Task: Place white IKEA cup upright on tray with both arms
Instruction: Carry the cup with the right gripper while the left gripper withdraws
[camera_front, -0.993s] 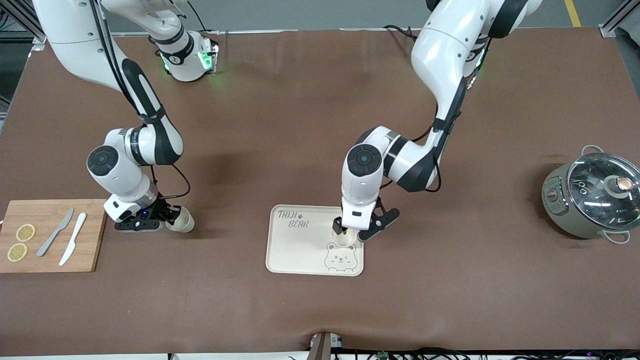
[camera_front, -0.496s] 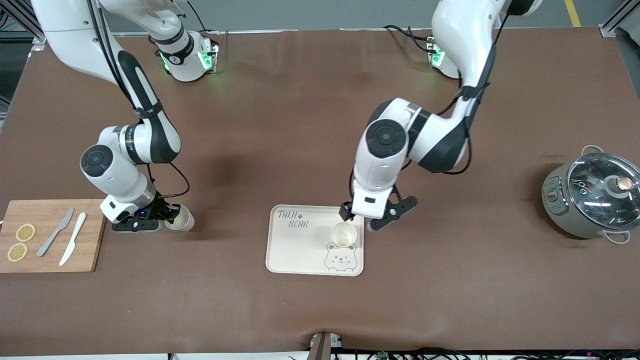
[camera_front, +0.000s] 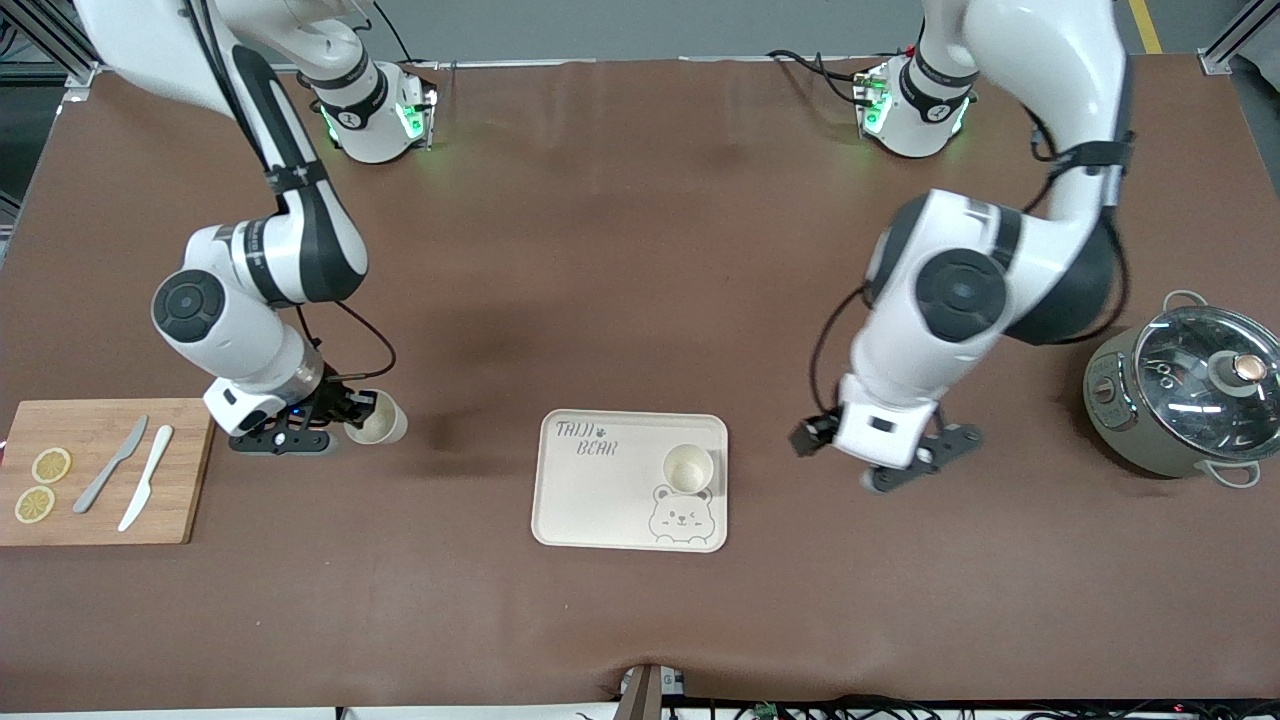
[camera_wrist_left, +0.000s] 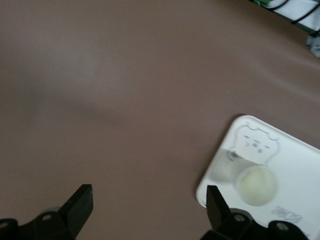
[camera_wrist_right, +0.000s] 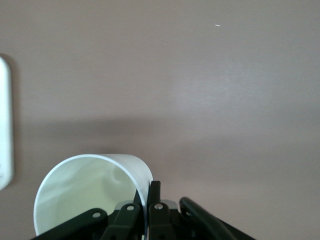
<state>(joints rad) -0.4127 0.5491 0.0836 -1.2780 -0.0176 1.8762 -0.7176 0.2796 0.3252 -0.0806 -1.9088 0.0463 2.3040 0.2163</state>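
A white cup stands upright on the cream bear tray, above the bear drawing. My left gripper is open and empty over the bare table, beside the tray toward the left arm's end. In the left wrist view my left gripper has its jaws wide apart, with the tray and the cup off to one side. My right gripper is shut on the rim of a second white cup, between the cutting board and the tray. In the right wrist view my right gripper pinches that cup's wall.
A wooden cutting board with two lemon slices and two knives lies at the right arm's end. A grey-green pot with a glass lid stands at the left arm's end. The tray's edge shows in the right wrist view.
My left gripper let go of the cup on the tray, rose and swung away toward the left arm's end. My right gripper moved a little toward the tray with its cup.
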